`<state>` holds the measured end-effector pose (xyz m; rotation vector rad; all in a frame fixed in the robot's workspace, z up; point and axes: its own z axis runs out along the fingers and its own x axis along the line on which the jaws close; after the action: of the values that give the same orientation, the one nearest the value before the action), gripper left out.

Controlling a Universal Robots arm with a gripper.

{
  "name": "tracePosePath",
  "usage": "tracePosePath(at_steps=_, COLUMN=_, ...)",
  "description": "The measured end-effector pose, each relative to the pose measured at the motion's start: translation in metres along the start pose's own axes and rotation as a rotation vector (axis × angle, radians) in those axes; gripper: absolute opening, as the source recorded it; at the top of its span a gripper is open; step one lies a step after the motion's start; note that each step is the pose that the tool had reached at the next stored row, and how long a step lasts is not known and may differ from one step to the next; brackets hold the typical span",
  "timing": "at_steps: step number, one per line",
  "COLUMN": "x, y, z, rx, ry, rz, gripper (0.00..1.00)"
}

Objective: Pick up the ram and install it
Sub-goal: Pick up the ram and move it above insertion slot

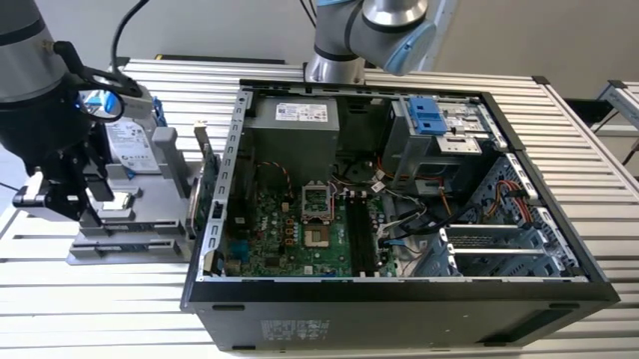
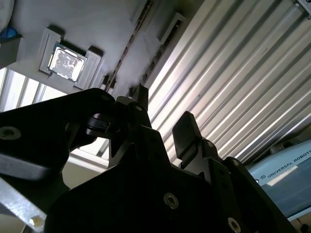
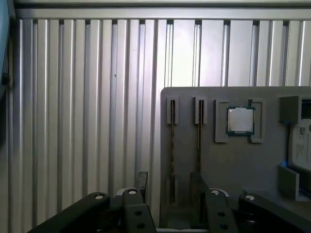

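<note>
The ram [image 3: 172, 145] stands on edge in a slot of the grey holder [image 3: 214, 165], seen as a thin dark strip. A second such strip [image 3: 199, 141] stands in the slot beside it. In the exterior view these sticks [image 1: 203, 168] rise at the holder's side nearest the camera. My gripper [image 3: 169, 187] hangs open above the holder, its two black fingers apart and nothing between them. In the first wrist view the fingers line up on either side of the first strip. In the second wrist view the gripper [image 2: 163, 116] shows from below, fingers spread.
A square silver CPU chip [image 3: 240, 120] and a hard drive [image 1: 130, 142] also sit in the holder [image 1: 130, 232]. The open computer case [image 1: 399, 187] lies at the exterior view's right of the holder, motherboard [image 1: 289, 232] exposed. All rests on a ribbed metal table [image 3: 87, 121].
</note>
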<state>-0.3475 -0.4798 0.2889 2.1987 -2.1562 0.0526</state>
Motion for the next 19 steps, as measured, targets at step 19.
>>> tracePosePath(at_steps=19, x=-0.0020, y=-0.0002, z=0.0162, rx=0.0004, ry=0.0032, rz=0.000, gripper=1.00)
